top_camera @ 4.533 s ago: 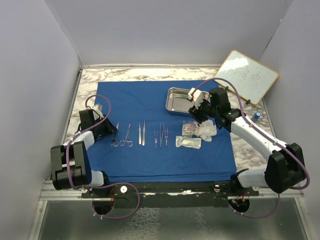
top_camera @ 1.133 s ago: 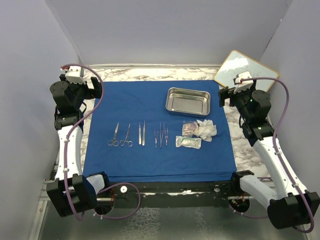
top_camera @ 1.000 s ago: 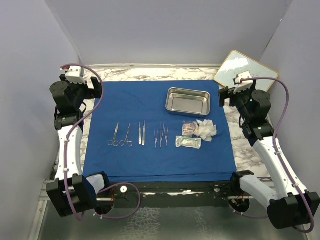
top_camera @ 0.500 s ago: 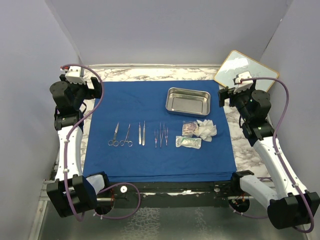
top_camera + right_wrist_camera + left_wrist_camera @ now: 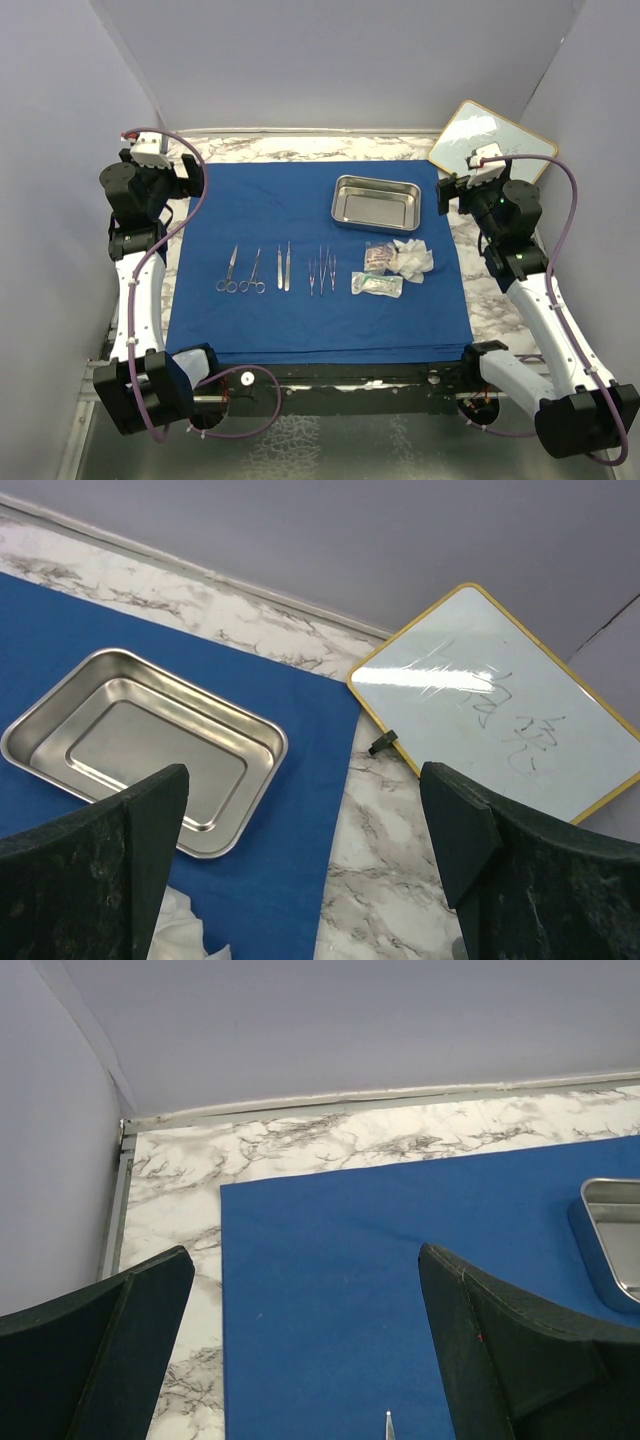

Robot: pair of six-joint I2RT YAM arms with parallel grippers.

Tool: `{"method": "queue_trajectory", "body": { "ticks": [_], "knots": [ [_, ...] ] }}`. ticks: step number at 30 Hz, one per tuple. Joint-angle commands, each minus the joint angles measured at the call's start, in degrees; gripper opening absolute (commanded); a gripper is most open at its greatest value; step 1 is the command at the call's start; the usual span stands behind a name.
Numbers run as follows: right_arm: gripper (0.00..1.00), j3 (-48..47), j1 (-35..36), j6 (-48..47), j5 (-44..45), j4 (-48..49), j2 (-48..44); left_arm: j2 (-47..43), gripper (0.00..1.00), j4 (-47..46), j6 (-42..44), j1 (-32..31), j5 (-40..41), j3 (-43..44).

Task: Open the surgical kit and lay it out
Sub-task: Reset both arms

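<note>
1. The top view shows the six slim steel instruments (image 5: 277,270), the two leftmost with ring handles like scissors. They lie in a row on the blue cloth (image 5: 300,310), toward its left half and parallel to one another.
2. The cloth lies flat over most of the marble bench (image 5: 300,147). Its near edge reaches the bench's near edge.
3. The left wrist view takes in only the cloth's far left corner. The steel tray (image 5: 597,1250) is cut off at that picture's right border, and one instrument tip barely enters at the bottom.
4. The right wrist view shows most of the tray, empty, at the cloth's far right corner. The white gauze (image 5: 412,258) is mostly hidden there behind a dark finger.
5. Two clear packets (image 5: 377,272) lie just left of the gauze; what they contain cannot be made out.
6. The whiteboard (image 5: 500,710) leans at the bench's far right corner, its writing too faint to read. A small dark piece (image 5: 381,745) at its near edge is unclear.
7. The left gripper (image 5: 305,1255) and right gripper (image 5: 302,770) both have their fingers spread wide, grasping nothing.
8. A few seconds earlier both arms reached low over the cloth, the left by the instruments and the right by the tray. Now they stand raised at the bench's left and right edges, unchanged over the last second.
</note>
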State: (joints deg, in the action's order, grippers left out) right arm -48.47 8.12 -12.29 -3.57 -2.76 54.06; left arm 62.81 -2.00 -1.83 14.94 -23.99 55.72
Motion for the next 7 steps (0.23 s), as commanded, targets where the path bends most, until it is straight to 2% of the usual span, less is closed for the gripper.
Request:
{"method": "queue_trajectory", "body": {
  "ticks": [1,7],
  "knots": [
    [1.0,-1.23,-0.47,0.43,-0.79,0.21,-0.15,-1.17,0.99,-0.7,-0.04,0.42,0.07,0.41],
    [1.0,-1.12,-0.45,0.52,-1.17,0.13,-0.12,-1.25,0.99,-0.83,-0.14,0.43,0.18,0.25]
  ]
}}
